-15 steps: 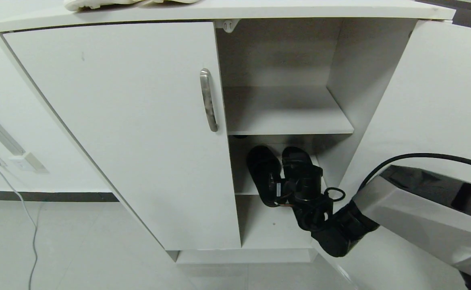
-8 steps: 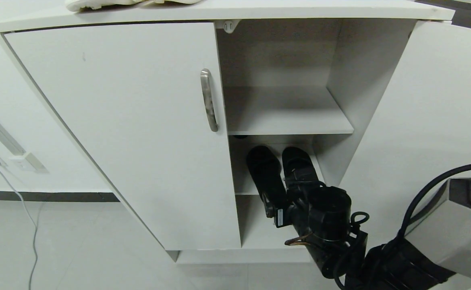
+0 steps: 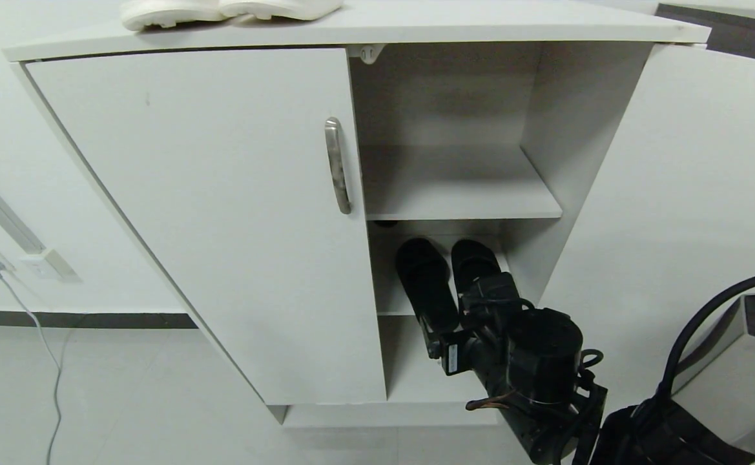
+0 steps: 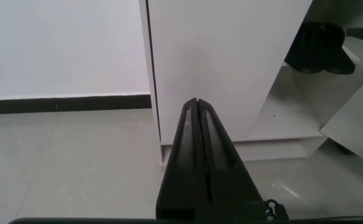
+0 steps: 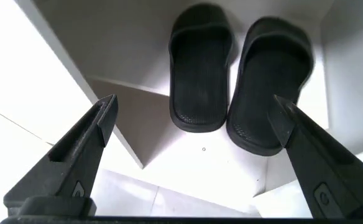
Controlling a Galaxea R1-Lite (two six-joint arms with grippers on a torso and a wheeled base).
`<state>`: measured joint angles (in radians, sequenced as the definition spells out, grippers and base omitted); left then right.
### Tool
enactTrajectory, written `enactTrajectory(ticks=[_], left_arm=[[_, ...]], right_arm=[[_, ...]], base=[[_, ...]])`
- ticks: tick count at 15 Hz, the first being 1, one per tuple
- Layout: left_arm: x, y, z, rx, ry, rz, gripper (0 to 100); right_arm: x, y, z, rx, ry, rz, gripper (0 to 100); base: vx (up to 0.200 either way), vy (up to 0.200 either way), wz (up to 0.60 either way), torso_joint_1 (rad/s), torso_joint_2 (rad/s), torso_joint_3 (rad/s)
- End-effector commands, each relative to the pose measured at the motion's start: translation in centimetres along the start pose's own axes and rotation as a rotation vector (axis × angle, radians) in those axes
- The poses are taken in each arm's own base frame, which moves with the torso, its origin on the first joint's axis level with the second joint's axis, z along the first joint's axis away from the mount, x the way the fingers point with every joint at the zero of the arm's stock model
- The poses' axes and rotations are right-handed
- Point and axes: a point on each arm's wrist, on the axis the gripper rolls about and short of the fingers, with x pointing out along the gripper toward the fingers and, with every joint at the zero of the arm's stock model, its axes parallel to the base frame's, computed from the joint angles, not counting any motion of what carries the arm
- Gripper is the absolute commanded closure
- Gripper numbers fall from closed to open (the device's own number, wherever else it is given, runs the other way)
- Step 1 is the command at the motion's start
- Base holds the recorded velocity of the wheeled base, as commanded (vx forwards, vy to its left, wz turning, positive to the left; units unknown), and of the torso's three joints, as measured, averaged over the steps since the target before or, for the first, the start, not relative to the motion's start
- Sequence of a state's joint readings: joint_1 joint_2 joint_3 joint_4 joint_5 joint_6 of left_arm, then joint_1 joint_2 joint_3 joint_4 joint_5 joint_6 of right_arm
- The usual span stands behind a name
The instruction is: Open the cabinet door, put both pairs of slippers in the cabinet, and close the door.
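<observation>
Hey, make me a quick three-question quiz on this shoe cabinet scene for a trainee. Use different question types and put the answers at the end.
1. True or false: the right pincer is shut on the black slippers.
2. Where does the white pair of slippers lie? A: on top of the cabinet. B: on the floor. C: on the bottom shelf.
3. Fill in: the black slippers lie side by side on the shelf ___ the upper shelf.
Key: 1 false, it is open and holds nothing; 2 A; 3 below.
</observation>
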<state>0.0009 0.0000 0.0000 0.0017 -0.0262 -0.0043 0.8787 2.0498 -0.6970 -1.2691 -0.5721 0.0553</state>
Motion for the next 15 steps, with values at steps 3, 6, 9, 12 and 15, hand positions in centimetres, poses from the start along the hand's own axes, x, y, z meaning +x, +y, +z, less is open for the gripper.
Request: enactTrajectory(ticks=[3, 6, 9, 12, 15], left_arm=[[0.0, 0.0, 0.0, 0.0, 0.001, 0.001, 100], [0.0, 0.0, 0.0, 0.0, 0.001, 0.001, 100], [0.0, 0.0, 0.0, -0.003, 0.001, 0.002, 100], [0.0, 0.0, 0.0, -0.005, 0.001, 0.002, 100], [0.0, 0.0, 0.0, -0.008, 0.001, 0.002, 100]], right_arm=[[-0.2, -0.1, 0.0, -0.004, -0.014, 0.001, 0], [-0.4, -0.1, 0.0, -0.003, -0.024, 0.007, 0], [-1.7, 0.1, 1.0, -0.01, -0.046, 0.049, 0], [-2.6, -0.1, 1.3, -0.02, -0.044, 0.071, 0], [-2.7, -0.2, 1.0, -0.029, -0.034, 0.093, 0]], base=[[0.0, 0.0, 0.0, 0.004, 0.0, 0.189], [0.0, 0.0, 0.0, 0.001, 0.0, 0.209], [0.0, 0.0, 0.0, 0.002, 0.0, 0.176], [0.0, 0.0, 0.0, 0.0, 0.0, 0.0], [0.0, 0.0, 0.0, 0.0, 0.0, 0.0]])
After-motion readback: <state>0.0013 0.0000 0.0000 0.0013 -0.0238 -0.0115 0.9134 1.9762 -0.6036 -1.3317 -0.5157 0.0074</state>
